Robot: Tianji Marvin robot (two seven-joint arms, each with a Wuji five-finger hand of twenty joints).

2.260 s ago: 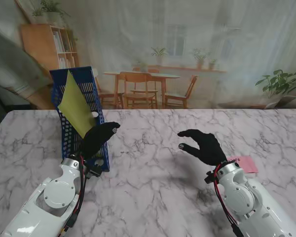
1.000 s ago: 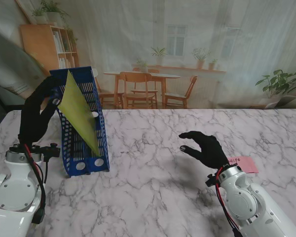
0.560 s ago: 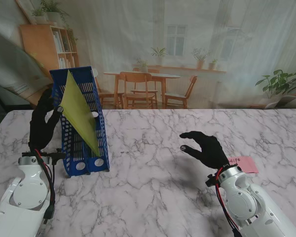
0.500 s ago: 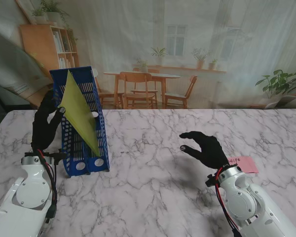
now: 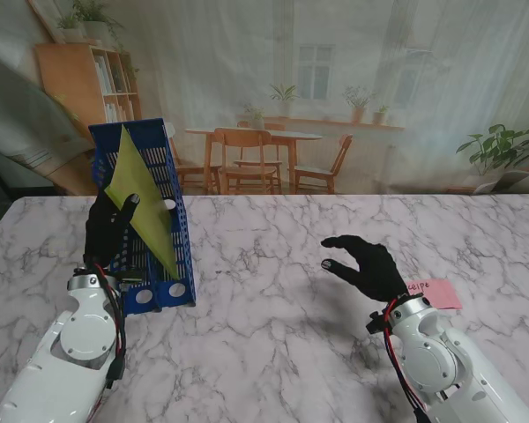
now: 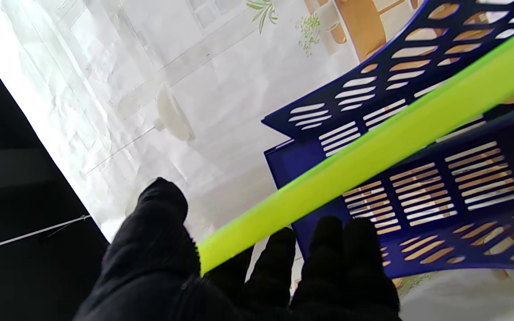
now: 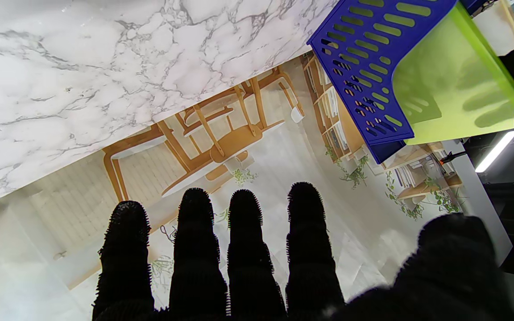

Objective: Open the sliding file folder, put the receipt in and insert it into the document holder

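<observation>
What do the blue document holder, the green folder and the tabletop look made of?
Document holder: rigid moulded plastic, judging by its slotted walls. Folder: thin, semi-translucent plastic sheet; shadows show through in the right wrist view. Tabletop: marble-patterned, grey-veined white; stone or laminate, unclear.

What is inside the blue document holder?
A green folder stands tilted inside the document holder, with the left robot hand at its edge. The holder's floor and the folder's contents are hidden.
</observation>
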